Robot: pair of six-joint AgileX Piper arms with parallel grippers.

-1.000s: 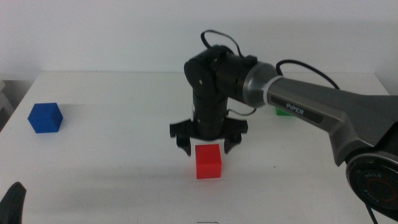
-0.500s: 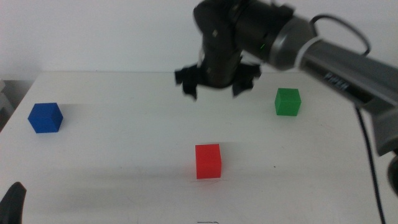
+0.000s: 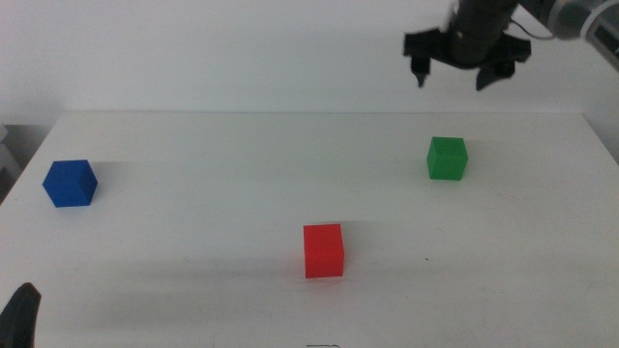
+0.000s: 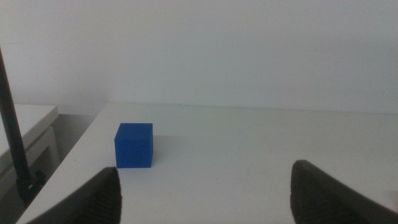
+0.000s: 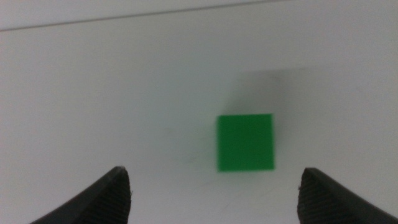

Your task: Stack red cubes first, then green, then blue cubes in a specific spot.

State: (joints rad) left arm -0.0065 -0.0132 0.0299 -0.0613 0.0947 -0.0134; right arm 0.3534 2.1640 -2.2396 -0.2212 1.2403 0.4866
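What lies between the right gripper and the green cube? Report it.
Nothing: in the right wrist view, only bare white table shows below the open right gripper, with the green cube sitting free beneath it.

The left hand (image 4: 205, 190) shows as two dark jaws at the lower left and lower right of the frame, spread wide with nothing between them. The blue cube (image 4: 134, 145) sits left of centre on the white table (image 4: 249, 155), near the table's left edge. A thin dark rod (image 4: 13, 134) runs down the far left. A pale wall fills the upper half.
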